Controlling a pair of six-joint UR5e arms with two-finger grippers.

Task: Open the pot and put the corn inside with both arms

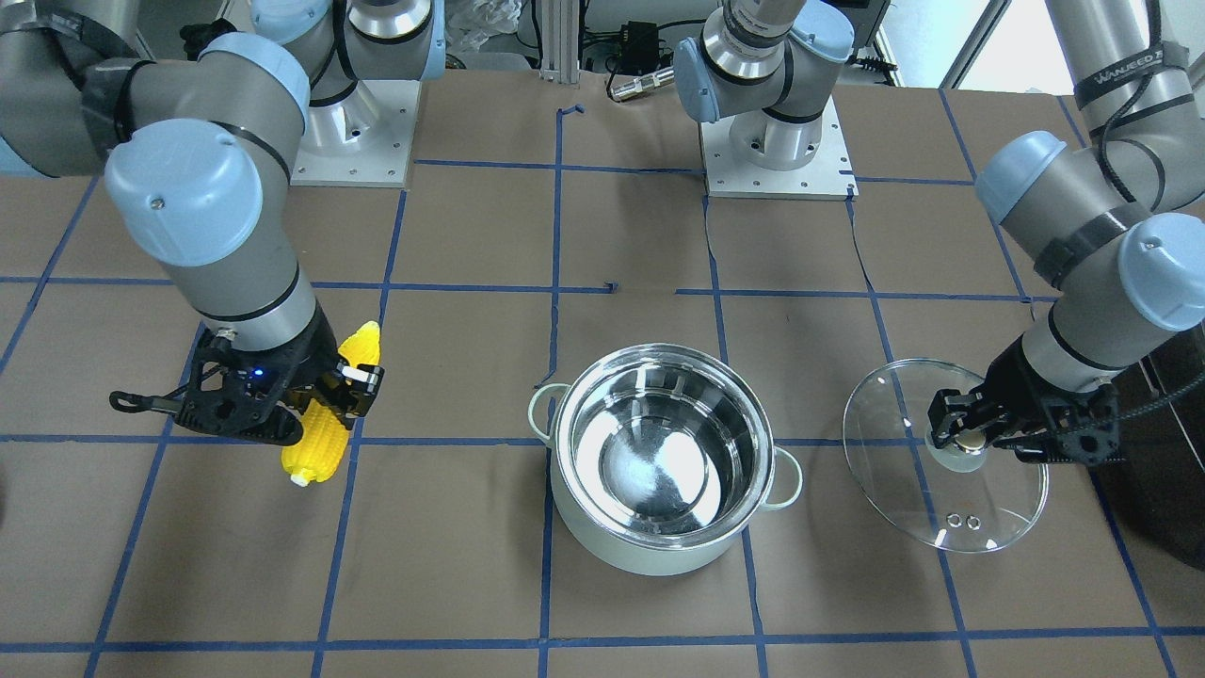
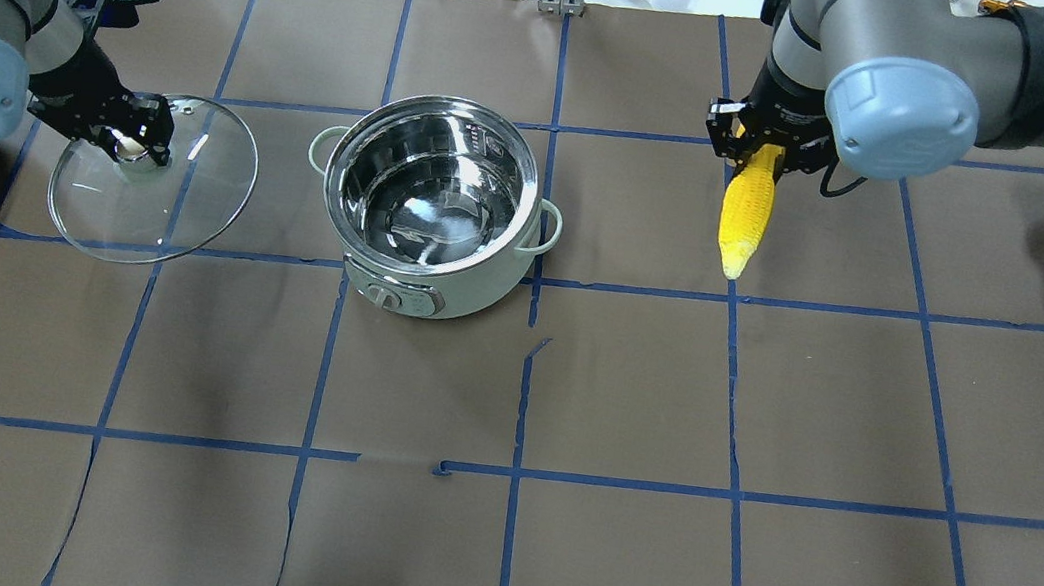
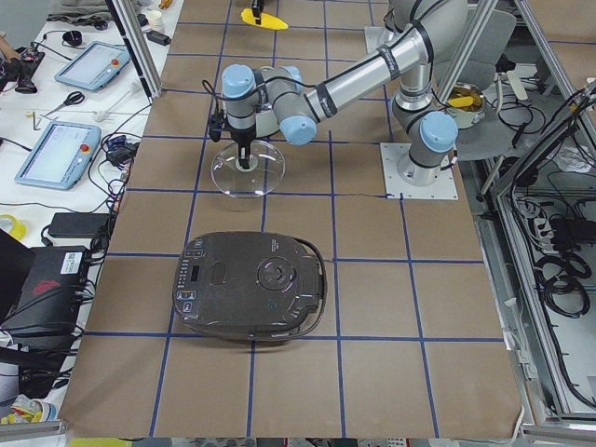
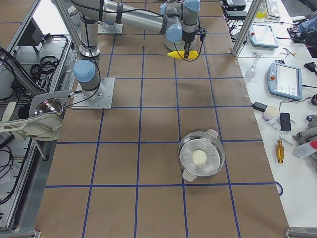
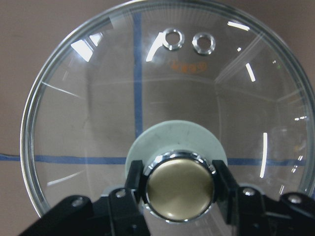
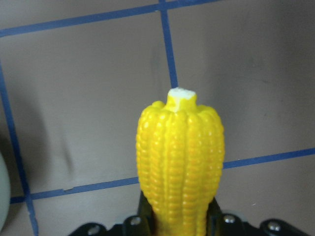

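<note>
**Ana:** Corn (image 2: 746,212), where is it?

**Ben:** Far off to one side of the pot (image 2: 484,278). The right gripper (image 2: 759,155) squeezes its middle tight, and its tip slants down toward the table (image 2: 630,388).

**Ana:** Is the pot open?

**Ben:** Yes. It sits in the middle and its shiny inside shows.

**Ana:** And the lid (image 2: 193,189)?

**Ben:** On the pot's other side, not touching it. The left gripper (image 1: 967,435) pinches the gold knob (image 5: 179,191). The lid is held clear of the table.

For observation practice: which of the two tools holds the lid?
The left tool, shut on the knob of the glass lid; the right tool grips the corn.
</note>
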